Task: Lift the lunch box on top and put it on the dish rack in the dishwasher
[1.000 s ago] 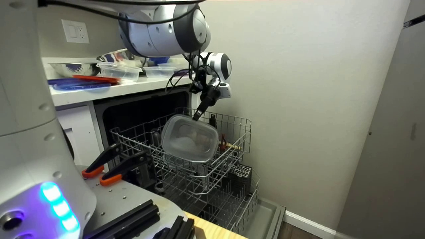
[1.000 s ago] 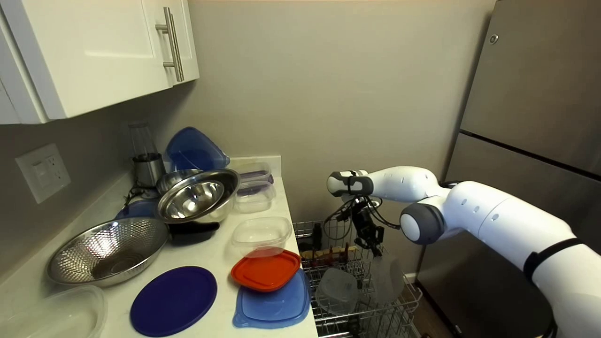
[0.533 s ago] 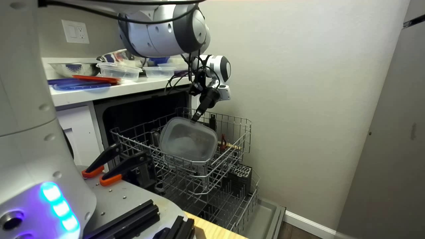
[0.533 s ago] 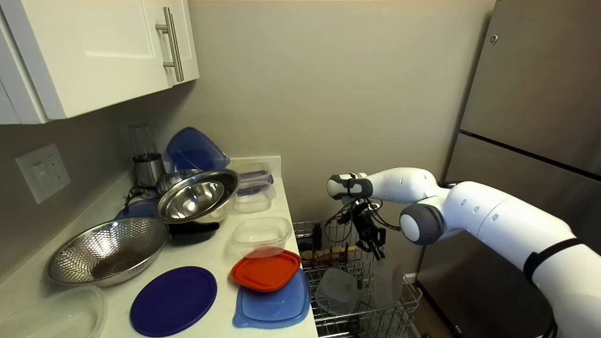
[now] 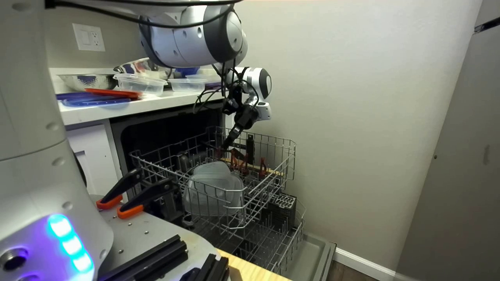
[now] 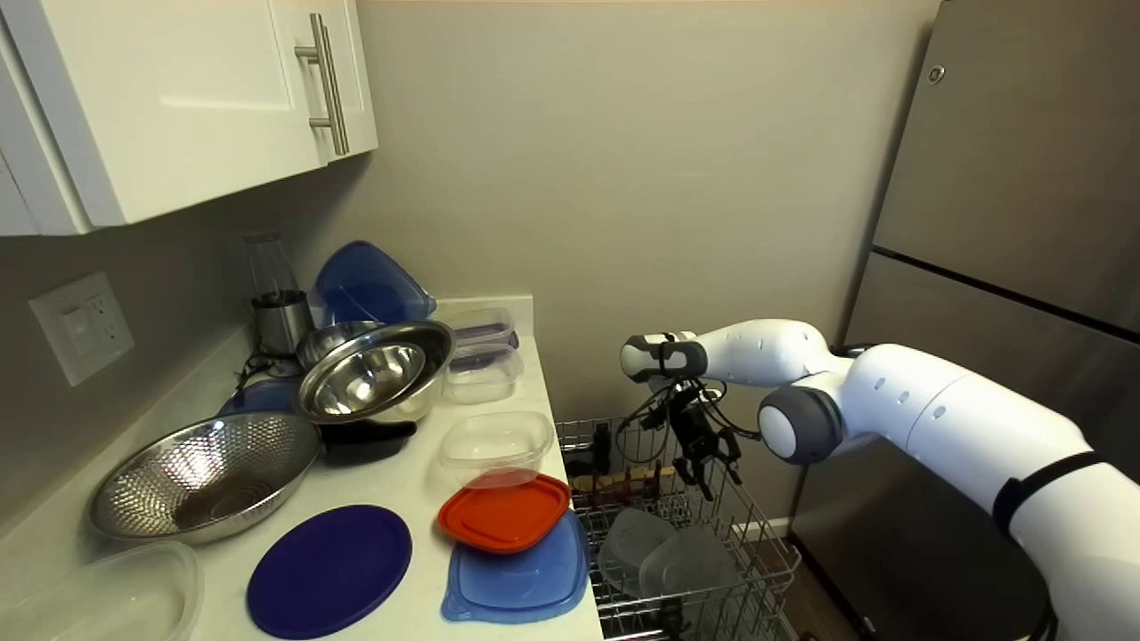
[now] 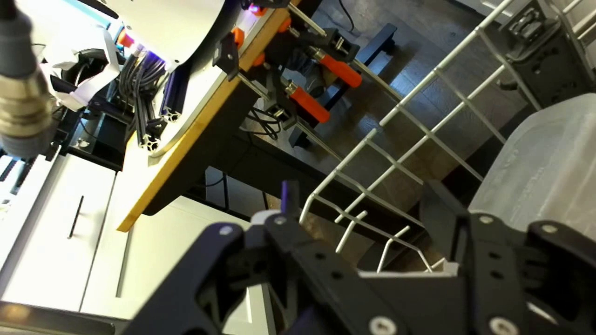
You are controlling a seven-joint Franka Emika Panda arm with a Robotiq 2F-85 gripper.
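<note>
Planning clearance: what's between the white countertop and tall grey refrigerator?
In an exterior view: the silver-grey wire dish rack holding two translucent whitish plastic lunch boxes, then brown floor; open black hand and white arm above.

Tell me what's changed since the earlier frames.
The black two-fingered pincer, slightly lower, has opened and let go of the translucent whitish plastic lunch box, which dropped deeper into the silver-grey wire dish rack, shifting toward the white counter. Unmoved: the pale translucent container already there and the red plastic lid.
</note>
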